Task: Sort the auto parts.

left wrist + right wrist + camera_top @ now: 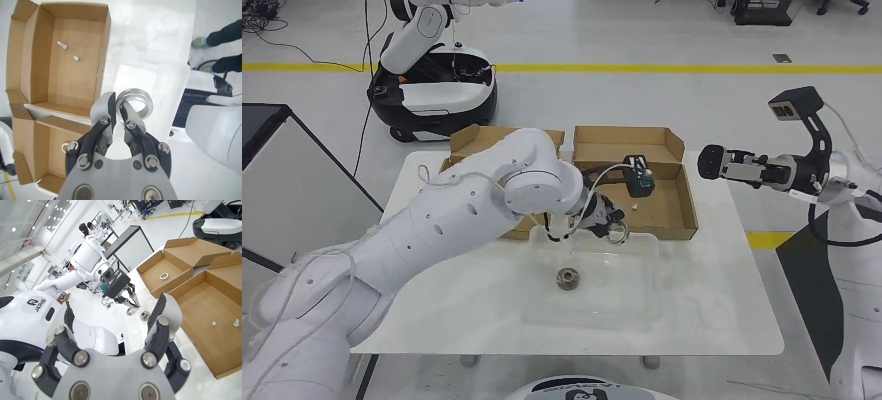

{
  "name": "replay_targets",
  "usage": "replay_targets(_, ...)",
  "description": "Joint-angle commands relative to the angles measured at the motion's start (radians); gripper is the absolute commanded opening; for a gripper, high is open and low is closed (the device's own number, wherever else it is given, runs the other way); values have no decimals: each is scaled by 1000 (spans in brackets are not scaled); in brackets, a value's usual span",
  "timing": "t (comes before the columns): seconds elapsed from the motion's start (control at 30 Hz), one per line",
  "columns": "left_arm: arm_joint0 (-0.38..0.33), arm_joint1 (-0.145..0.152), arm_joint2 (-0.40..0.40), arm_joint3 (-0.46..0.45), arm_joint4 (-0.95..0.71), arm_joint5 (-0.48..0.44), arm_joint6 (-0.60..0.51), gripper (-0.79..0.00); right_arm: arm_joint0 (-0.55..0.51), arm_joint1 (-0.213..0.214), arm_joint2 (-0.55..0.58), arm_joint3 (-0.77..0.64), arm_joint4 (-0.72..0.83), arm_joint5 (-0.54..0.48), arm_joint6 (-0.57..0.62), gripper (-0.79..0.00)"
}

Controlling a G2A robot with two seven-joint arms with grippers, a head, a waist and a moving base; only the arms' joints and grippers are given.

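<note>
The left gripper (117, 105) is pinched narrow on a silver metal ring collar (134, 103). One black-padded finger sits inside the bore and the other presses against the outer wall. A small threaded hole shows in the collar's wall, on the side away from the fingers. In the top view the collar hangs over the 12 o'clock rim of a clear plastic tray (642, 300). The tray rests on the white table (722, 320), from its middle toward 6 o'clock.

A flanged silver metal hub (568, 278) lies on the tray floor, just to the 9 o'clock side of the tray's middle. It is near the held collar but apart from it.

Two open brown cardboard boxes stand side by side along the far edge of the table, flaps folded outward. They touch or nearly touch the tray's far rim.
- The box at 11 o'clock (151, 281) holds a second silver ring (164, 276), lying flat on its floor.
- The box at 1 o'clock (667, 215) holds two small silver bolts, one (214, 323) near the other (236, 323) — apart, not touching.

The right gripper (705, 162) hovers at 2 o'clock, above the table's right side and well apart from the tray. Its ribbed black fingers (162, 311) are spread wide, with nothing between them.
</note>
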Motion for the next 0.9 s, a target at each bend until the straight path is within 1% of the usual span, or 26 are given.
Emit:
replay_targets(0.0, 74, 40, -92, -22, -34, -54, 28, -785, 0, 0, 0, 0, 0, 0, 0, 0)
replay_targets(0.1, 168, 85, -199, -47, -68, -125, 42, -785, 0, 0, 0, 0, 0, 0, 0, 0)
replay_targets(0.2, 259, 125, -298, -74, -97, -189, 45, -785, 0, 0, 0, 0, 0, 0, 0, 0)
replay_targets(0.33, 374, 165, -412, -100, -175, -278, 59, -785, 0, 0, 0, 0, 0, 0, 0, 0)
replay_targets(0.43, 446, 189, -481, -109, -264, -342, 92, -785, 0, 0, 0, 0, 0, 0, 0, 0)
replay_targets(0.53, 498, 212, -520, -127, -363, -398, 148, -785, 0, 0, 0, 0, 0, 0, 0, 0)
replay_targets(0.63, 529, 237, -537, -143, -453, -445, 194, -785, 0, 0, 0, 0, 0, 0, 0, 0)
replay_targets(0.8, 549, 279, -536, -167, -588, -513, 262, -785, 0, 0, 0, 0, 0, 0, 0, 0)
replay_targets(0.87, 548, 293, -529, -177, -617, -540, 289, -785, 0, 0, 0, 0, 0, 0, 0, 0)
